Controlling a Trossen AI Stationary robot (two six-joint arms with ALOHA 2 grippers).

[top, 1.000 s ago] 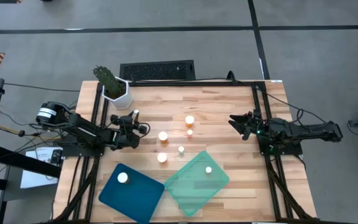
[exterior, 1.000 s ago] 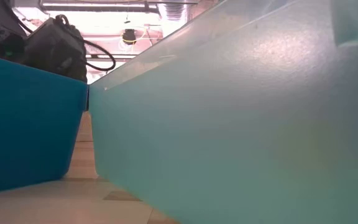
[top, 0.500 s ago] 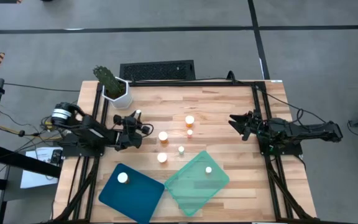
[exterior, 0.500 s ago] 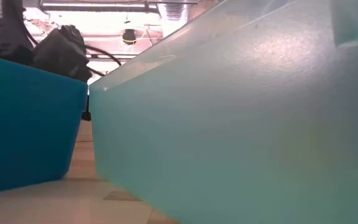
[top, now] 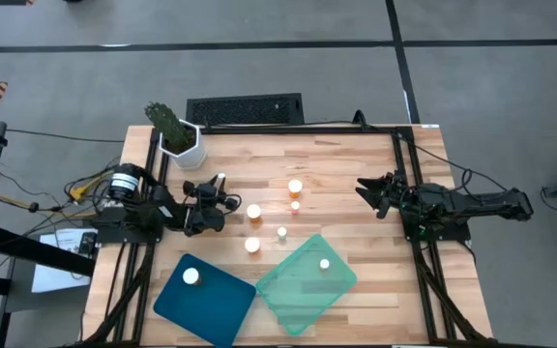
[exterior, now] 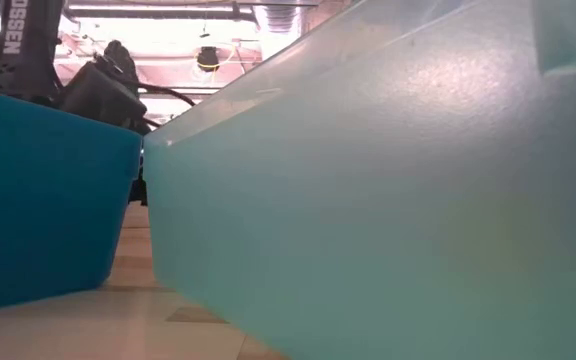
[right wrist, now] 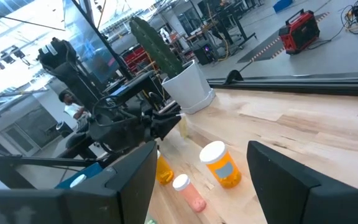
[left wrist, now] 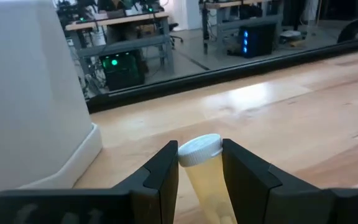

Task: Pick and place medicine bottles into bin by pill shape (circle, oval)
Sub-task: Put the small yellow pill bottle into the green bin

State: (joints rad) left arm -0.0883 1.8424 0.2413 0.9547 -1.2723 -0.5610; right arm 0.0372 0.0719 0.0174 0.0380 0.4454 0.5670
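Since the earlier frame your left arm moved toward the middle of the table, and the left gripper (top: 219,182) with its bottle went a little to the right in the high view. Its fingers (left wrist: 161,176) were nearly shut and clamped a narrow medicine bottle (left wrist: 202,171) with a white cap between them, left of centre in that view, just below the white plant pot (top: 184,145).

Your right gripper (top: 366,189) did not move. It waited at the right side of the wooden table (top: 356,155), jaws apart and holding nothing.

Five loose bottles stood in the centre of the frame: a wide one (top: 295,188), a small one (top: 295,205) just below it, another (top: 253,212) to the left, one (top: 251,246) lower and a small one (top: 281,233) between. One bottle (top: 191,276) was in the dark blue bin (top: 222,309) at lower left, one (top: 325,264) in the light green bin (top: 293,300) beside it.
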